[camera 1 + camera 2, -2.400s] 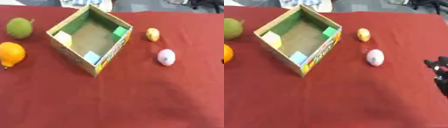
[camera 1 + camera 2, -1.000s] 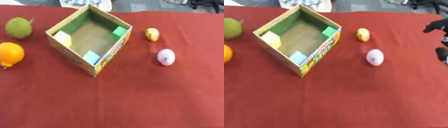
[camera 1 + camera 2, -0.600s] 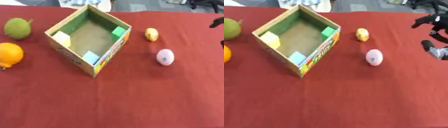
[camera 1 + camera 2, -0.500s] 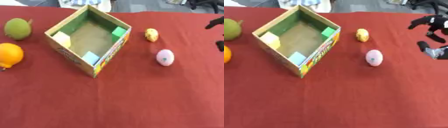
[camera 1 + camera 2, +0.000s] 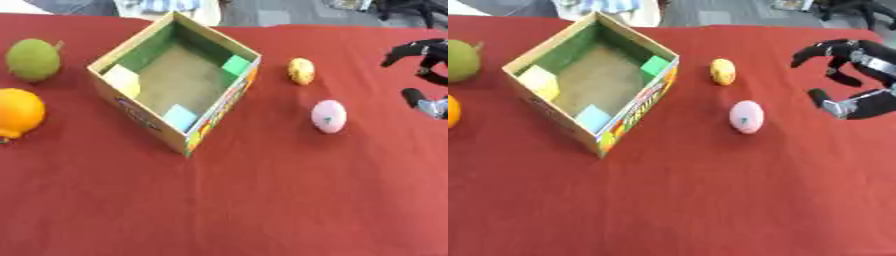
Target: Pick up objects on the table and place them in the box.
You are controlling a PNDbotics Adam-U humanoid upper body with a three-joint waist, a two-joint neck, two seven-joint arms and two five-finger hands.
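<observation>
Four loose items sit on the red tabletop [image 5: 262, 200] around your box [image 5: 175, 82], and none is inside yet. The box stands open-topped and turned cornerwise at the far left-centre, so its mouth is free for a drop from above. On its left, well apart from your working side, lie the orange fruit [image 5: 17, 112] and the green fruit [image 5: 33, 60]. On its right lie the pink egg-shaped object [image 5: 746, 116] and, just beyond it, the small yellow object [image 5: 723, 71]. Your right hand [image 5: 852, 75] hangs above the cloth to the right of these two, spread wide with fingers arched and holding nothing, likely shaped for the pink one. Your left hand shows in neither view.
</observation>
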